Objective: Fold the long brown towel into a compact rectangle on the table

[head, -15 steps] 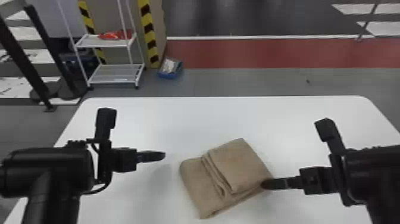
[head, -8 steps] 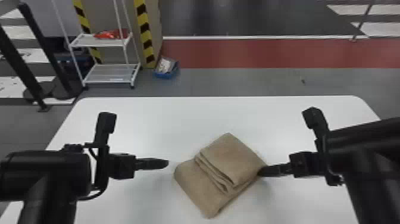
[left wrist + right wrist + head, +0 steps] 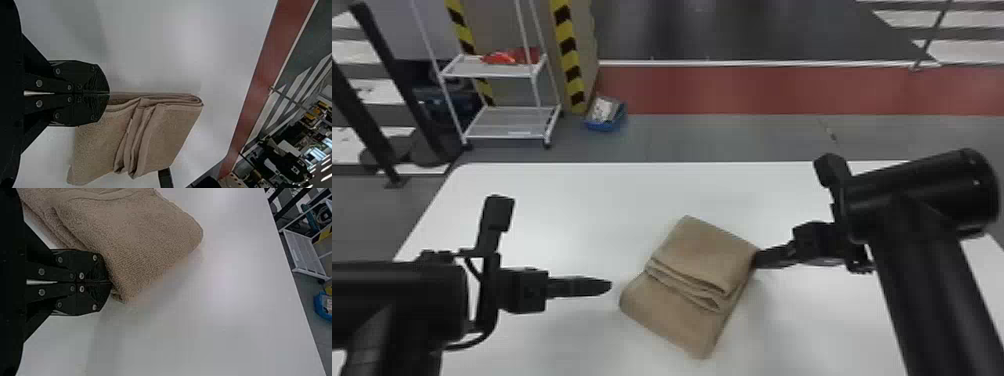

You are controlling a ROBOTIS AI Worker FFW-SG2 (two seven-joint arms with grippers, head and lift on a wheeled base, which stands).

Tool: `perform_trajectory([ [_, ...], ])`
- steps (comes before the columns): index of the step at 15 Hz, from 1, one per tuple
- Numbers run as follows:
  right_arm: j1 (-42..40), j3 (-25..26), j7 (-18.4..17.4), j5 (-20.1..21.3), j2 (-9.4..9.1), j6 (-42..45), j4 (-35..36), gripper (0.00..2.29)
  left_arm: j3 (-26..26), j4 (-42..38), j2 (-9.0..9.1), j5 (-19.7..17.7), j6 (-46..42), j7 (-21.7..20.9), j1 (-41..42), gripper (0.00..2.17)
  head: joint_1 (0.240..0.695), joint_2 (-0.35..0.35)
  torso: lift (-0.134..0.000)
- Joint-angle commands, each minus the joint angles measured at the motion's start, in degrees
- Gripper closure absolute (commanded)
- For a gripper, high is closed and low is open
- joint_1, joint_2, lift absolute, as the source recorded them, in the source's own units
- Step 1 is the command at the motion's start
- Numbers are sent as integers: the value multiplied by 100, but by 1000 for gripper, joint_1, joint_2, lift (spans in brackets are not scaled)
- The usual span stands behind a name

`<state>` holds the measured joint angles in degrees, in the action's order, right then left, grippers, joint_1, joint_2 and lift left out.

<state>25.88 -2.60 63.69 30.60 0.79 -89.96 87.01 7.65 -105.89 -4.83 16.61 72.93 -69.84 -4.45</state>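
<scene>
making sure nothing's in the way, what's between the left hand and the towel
A narrow stretch of bare white table lies between the left hand and the towel, seen in the head view.

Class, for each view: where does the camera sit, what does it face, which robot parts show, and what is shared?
Head: forward and down at the table and towel; left end effector and right end effector show.
Left wrist: across the towel, toward the robot's right; own end effector, shut.
Right wrist: across the towel, toward the robot's left; own end effector, shut.
Head and right wrist share the white shelf unit.
</scene>
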Motion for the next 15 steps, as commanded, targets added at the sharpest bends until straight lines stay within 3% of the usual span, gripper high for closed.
perform_trajectory([
  [1,277,32,-138,-28,-84,-12,-220,2196,-18,-143,0,-9,16,-21,94,2142,695,23,-125],
  [9,884,49,-744,-28,-84,88,-1221,2196,-53,-547,9,-26,262,-135,322,2142,695,-5,-125],
  [15,893,49,-815,-55,-84,70,-1221,2196,35,-459,79,-264,-195,269,349,2145,695,-2,-125],
])
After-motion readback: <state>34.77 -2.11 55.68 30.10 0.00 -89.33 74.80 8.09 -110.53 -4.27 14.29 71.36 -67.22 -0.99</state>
